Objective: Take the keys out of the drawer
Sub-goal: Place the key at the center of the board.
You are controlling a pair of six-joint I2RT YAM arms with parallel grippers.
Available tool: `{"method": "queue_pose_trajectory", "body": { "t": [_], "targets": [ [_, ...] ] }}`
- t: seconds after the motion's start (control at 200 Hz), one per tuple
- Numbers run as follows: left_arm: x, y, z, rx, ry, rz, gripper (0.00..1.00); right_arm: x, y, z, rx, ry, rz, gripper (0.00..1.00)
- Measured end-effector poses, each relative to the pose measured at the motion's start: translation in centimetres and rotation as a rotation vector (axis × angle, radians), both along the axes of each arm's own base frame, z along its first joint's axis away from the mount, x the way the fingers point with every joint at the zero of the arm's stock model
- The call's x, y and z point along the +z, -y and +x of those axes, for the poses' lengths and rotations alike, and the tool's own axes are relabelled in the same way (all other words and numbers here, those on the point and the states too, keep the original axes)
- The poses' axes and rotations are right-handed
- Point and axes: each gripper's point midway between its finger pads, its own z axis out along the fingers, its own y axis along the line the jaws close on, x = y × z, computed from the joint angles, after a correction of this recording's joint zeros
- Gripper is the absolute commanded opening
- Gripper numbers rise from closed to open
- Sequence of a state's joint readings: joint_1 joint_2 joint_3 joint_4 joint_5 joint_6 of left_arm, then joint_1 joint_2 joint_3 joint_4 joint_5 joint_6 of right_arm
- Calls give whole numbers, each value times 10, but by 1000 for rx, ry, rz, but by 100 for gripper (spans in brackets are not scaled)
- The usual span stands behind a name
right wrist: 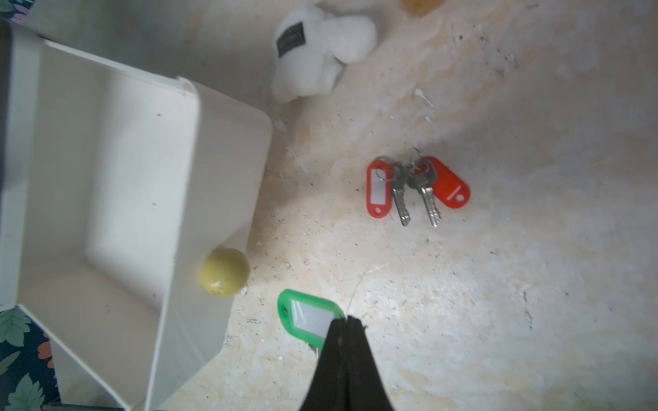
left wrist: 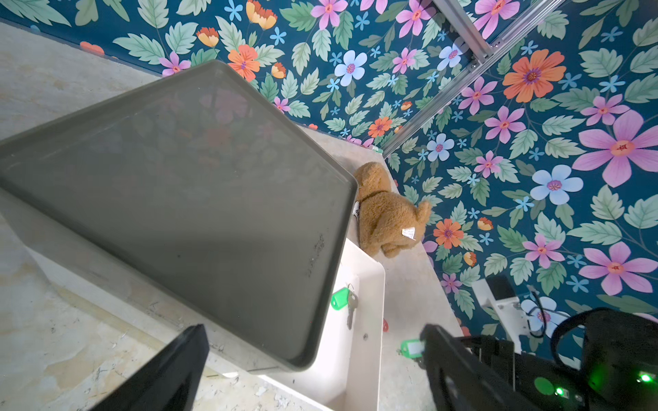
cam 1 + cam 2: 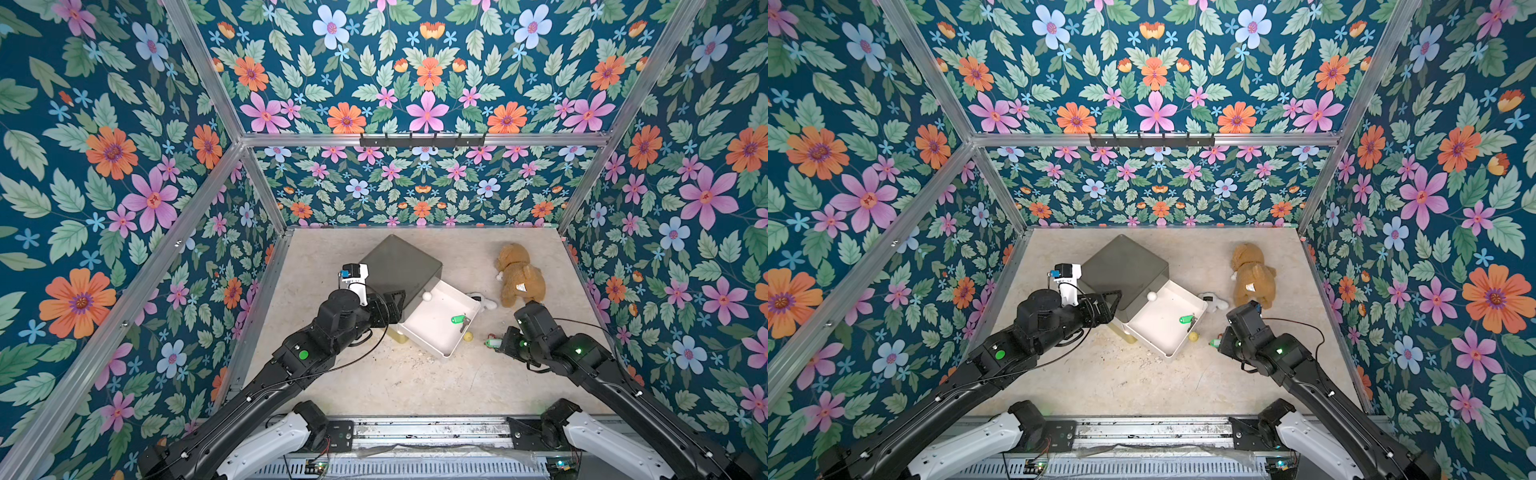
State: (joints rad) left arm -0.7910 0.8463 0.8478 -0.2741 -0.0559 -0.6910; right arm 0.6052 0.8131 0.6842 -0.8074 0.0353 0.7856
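The white drawer (image 3: 432,323) (image 1: 124,178) stands pulled out of a grey-topped box (image 3: 401,266). One green-tagged key (image 3: 459,319) (image 3: 1185,319) (image 2: 340,298) lies inside it. My right gripper (image 1: 347,322) is shut on a second green-tagged key (image 1: 308,318) (image 3: 492,343), low over the table just outside the drawer's front. Two red-tagged keys (image 1: 379,188) (image 1: 447,185) lie side by side on the table beyond it. My left gripper (image 3: 395,301) is open at the box's near left side, its fingers (image 2: 171,370) spread wide with nothing held.
A brown plush dog (image 3: 521,276) (image 2: 388,217) lies at the back right. A small white plush (image 3: 482,301) (image 1: 320,46) sits by the drawer's far corner. A yellow-green knob (image 1: 224,272) sticks out of the drawer front, and a white ball (image 3: 427,296) shows by the box. A hook rail (image 3: 422,141) hangs on the back wall.
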Motion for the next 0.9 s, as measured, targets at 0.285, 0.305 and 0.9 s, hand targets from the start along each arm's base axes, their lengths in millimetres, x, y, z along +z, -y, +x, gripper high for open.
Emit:
{"method": "queue_pose_trajectory", "body": {
  "t": [0.285,0.305,0.9],
  "targets": [
    [-9,5,1,-15,-15,8,99,-57,7,-28,-2,-145,-16,0],
    [-9,4,0,-15,-15,7,100,-59,7,-29,-3,-147,-17,0],
    [-15,6,-1,-27,-26,11,99,-79,10,5,-64,-152,-4,0]
  ]
}}
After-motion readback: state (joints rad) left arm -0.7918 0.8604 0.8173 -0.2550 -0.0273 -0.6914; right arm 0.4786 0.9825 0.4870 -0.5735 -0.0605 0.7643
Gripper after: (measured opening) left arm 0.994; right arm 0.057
